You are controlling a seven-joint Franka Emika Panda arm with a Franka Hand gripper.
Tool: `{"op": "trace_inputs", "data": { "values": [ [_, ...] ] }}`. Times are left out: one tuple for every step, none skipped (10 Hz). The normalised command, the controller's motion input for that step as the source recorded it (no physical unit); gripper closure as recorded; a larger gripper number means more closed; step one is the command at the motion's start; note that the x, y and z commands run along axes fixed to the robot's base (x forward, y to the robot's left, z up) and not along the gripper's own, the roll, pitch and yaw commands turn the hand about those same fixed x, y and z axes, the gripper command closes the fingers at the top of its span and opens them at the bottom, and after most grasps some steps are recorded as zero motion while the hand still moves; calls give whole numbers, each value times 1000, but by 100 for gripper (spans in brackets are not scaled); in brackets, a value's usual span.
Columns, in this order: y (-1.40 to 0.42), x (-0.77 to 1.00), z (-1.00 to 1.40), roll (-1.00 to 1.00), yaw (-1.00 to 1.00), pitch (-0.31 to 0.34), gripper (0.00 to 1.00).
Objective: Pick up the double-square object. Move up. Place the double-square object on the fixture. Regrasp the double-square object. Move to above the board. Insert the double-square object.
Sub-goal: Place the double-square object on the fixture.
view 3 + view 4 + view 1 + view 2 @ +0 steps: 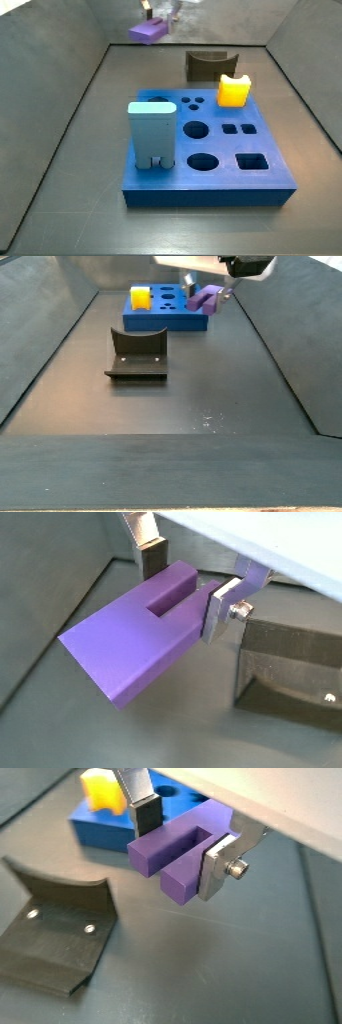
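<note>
1. The double-square object, a lavender block, hangs above the table, lifted clear for carrying.
2. The end effector pinches it at its slotted end.
3. The fixture waits empty, near the board.

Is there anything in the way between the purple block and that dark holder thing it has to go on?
Nothing visible is. The gripper holds the purple block up in the air, clear of the floor, and the fixture sits on bare floor with its notch empty. The blue board and the yellow block stand off to one side.
</note>
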Motion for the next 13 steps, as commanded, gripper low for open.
{"op": "trace_inputs", "data": {
  "values": [
    [-111,1000,-146,27,1000,51,100],
    [-99,1000,-135,42,1000,63,100],
    [524,1000,481,-1000,943,50,100],
    [586,1000,543,-1000,707,71,100],
    [575,1000,522,-1000,625,107,100],
    [496,1000,424,-1000,521,168,100],
    [413,1000,337,-1000,470,210,100],
    [312,1000,231,-1000,387,282,100],
    [266,1000,185,-1000,336,319,100],
    [154,904,78,-743,119,311,100],
    [119,856,42,-639,47,300,100],
    [87,770,11,-432,-50,253,100],
    [68,696,8,-287,-88,219,100]
  ]
}}
